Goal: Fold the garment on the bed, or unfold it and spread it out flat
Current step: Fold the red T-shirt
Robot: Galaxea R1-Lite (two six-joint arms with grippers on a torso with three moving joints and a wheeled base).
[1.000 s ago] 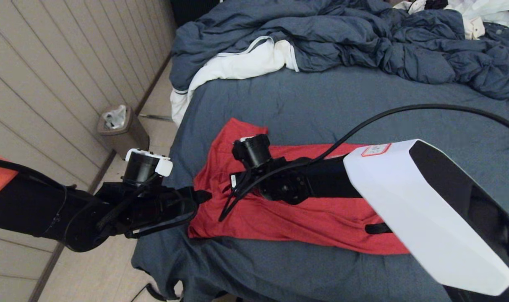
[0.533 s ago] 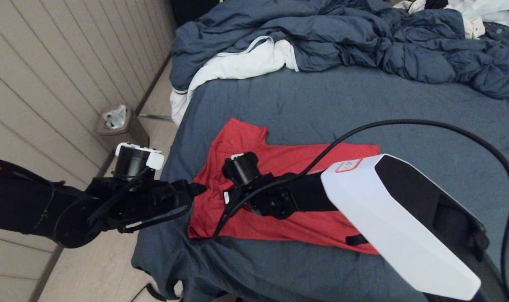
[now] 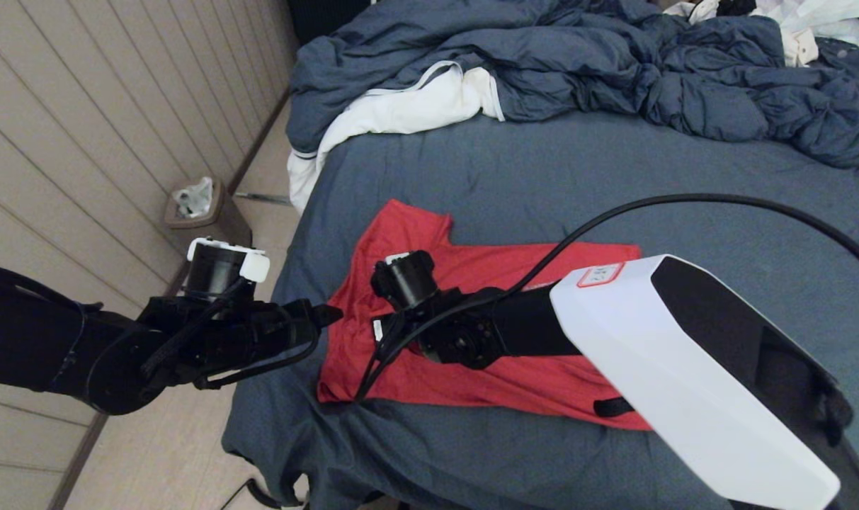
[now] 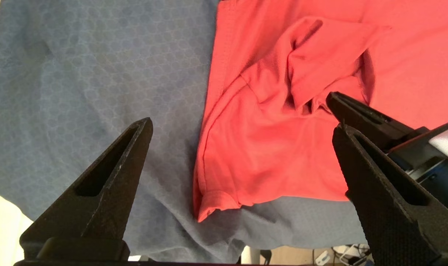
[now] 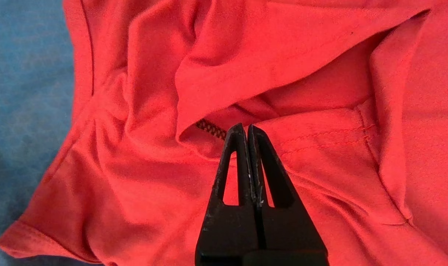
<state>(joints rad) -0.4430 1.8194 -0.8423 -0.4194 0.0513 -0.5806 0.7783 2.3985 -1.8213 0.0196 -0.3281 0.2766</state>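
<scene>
The shirt [image 3: 471, 333] lies plain side up on the bed [image 3: 578, 177], near its front left corner, folded into a long band that runs across the sheet, with one sleeve [image 3: 408, 219] poking out toward the duvet [image 3: 613, 64]. Its left end is bunched: in the right wrist view the cloth [image 5: 246, 74] makes a raised fold with a dark slot under it, and a hemmed sleeve corner [image 5: 20, 240] rests on the blue sheet [image 5: 20, 74]. The right gripper [image 5: 248, 129] hovers low over that bunched part, its fingers pressed together with nothing between them, tips aimed at the mouth of the fold. The left gripper [image 4: 242, 122] hangs above the shirt's left edge, where red cloth [image 4: 268, 147] meets the sheet [image 4: 79, 74]; its fingers [image 4: 113, 177] are spread wide and hold nothing, and the right gripper's closed tips [image 4: 356, 111] show beside its far finger. Behind the shirt a white cloth [image 3: 408, 106] pokes from under the heaped duvet. Off the bed's left side, a small bin [image 3: 206, 216] stands on the floor by the panelled wall [image 3: 82, 127].
</scene>
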